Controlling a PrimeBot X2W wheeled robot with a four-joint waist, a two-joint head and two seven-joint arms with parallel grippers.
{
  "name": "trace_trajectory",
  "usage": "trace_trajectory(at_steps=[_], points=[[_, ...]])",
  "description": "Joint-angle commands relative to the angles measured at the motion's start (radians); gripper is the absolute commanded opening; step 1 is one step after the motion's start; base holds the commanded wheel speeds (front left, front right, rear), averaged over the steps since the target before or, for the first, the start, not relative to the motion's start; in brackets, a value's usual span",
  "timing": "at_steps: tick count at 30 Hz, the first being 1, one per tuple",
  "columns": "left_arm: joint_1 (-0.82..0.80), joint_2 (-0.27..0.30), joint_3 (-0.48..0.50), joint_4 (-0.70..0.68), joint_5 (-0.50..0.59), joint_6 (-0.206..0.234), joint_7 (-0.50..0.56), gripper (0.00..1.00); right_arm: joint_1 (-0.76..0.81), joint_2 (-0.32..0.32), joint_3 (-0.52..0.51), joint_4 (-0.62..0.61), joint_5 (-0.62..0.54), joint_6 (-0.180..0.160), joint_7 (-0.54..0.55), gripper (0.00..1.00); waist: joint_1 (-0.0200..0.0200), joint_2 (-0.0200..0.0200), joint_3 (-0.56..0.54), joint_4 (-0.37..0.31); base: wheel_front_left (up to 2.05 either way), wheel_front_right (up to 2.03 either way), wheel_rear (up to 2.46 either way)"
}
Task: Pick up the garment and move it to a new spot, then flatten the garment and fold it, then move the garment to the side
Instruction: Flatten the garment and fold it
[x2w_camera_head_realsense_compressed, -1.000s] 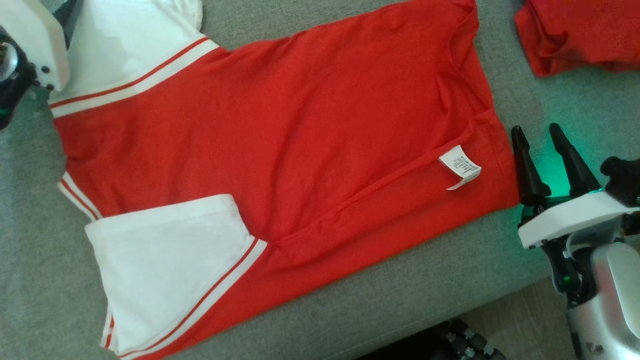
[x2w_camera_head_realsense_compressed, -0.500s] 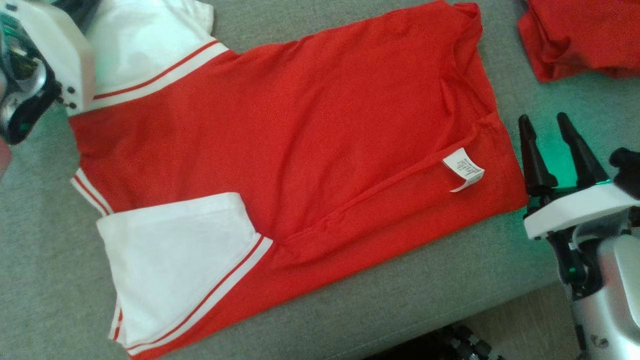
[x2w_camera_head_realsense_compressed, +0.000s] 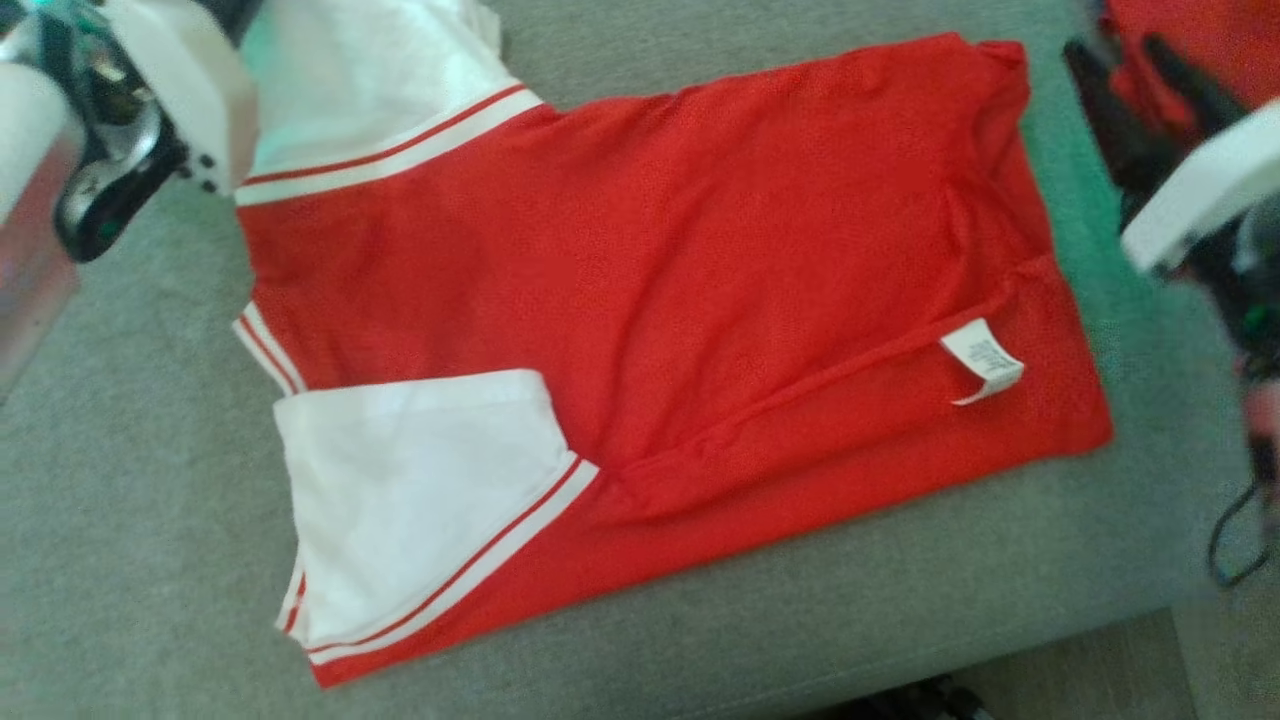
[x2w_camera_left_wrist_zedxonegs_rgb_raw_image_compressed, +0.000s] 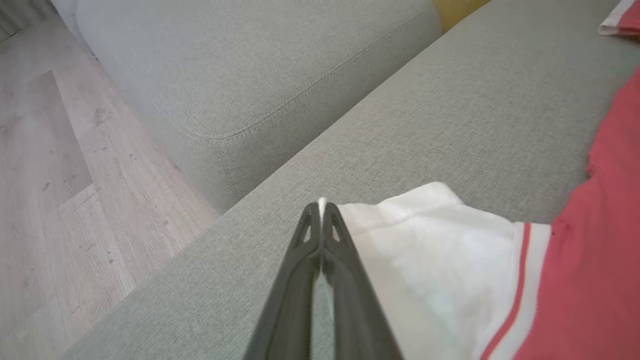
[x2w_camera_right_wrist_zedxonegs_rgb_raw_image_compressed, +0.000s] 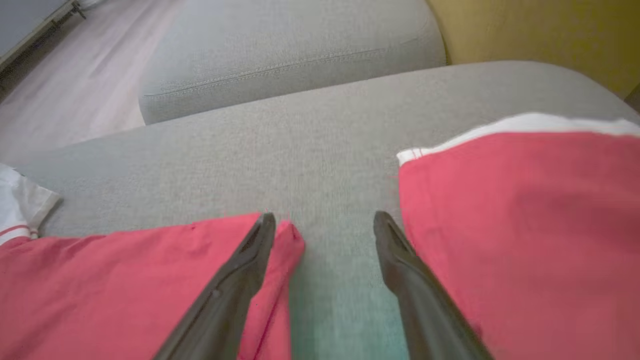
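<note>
The garment, a red shirt with white sleeves and striped trim, lies spread on the grey sofa seat. My left gripper is shut on the edge of its far white sleeve, and a sliver of white cloth shows between the tips. In the head view that arm's pale wrist sits at the top left, over the sleeve. My right gripper hovers open past the shirt's far right corner. In the right wrist view its fingers straddle bare cushion, the left one over the red corner.
A second red garment lies just right of my right gripper, also at the head view's top right. Another grey cushion adjoins the seat, with wooden floor beyond. The seat's front edge runs along the bottom.
The head camera has shifted, sliding the scene rightward. My right gripper has travelled from beside the shirt's near right corner to its far right corner. The left gripper has shut on the sleeve.
</note>
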Motion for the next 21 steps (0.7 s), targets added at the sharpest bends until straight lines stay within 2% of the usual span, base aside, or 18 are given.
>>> trace_trajectory(at_steps=[1,7,13,14,15,16,17,21], points=[[-0.076,0.013,0.020,-0.020,-0.007,0.002,-0.019,0.00,-0.046,-0.039,0.012,0.015,0.014,-0.002,0.047,1.00,0.0000,0.0000,0.013,0.028,0.00,0.00,0.00],[-0.108,-0.019,-0.026,-0.009,-0.018,0.002,-0.049,0.00,-0.141,-0.064,0.053,0.113,0.084,-0.002,0.156,1.00,0.0000,0.0000,0.027,0.064,0.00,0.00,0.00],[-0.129,-0.033,-0.069,0.010,-0.040,0.002,-0.072,0.00,-0.174,-0.117,0.132,0.131,0.148,-0.002,0.215,1.00,0.0000,0.0000,0.031,0.082,0.00,0.00,0.00],[-0.131,-0.033,-0.075,0.013,-0.044,0.002,-0.075,0.00,-0.173,-0.126,0.145,0.130,0.155,-0.002,0.224,0.76,0.0000,0.0000,0.031,0.083,0.00,0.00,0.00],[-0.133,-0.033,-0.079,0.015,-0.048,0.002,-0.078,0.00,-0.172,-0.134,0.155,0.130,0.162,-0.002,0.231,0.34,0.0000,0.0000,0.030,0.084,0.00,0.00,0.00],[-0.135,-0.033,-0.084,0.018,-0.052,0.002,-0.081,0.00,-0.171,-0.141,0.161,0.130,0.170,-0.002,0.236,0.06,0.0000,0.0000,0.030,0.085,0.00,0.00,0.00],[-0.137,-0.033,-0.087,0.021,-0.056,0.002,-0.085,0.00,-0.169,-0.146,0.163,0.129,0.176,-0.002,0.236,0.00,0.0000,0.0000,0.029,0.087,0.00,0.00,0.00],[-0.147,-0.034,-0.098,0.035,-0.063,0.002,-0.121,0.00,-0.180,-0.155,0.137,0.125,0.183,-0.002,0.183,0.00,0.0000,0.0000,0.026,0.095,0.00,0.00,0.00]])
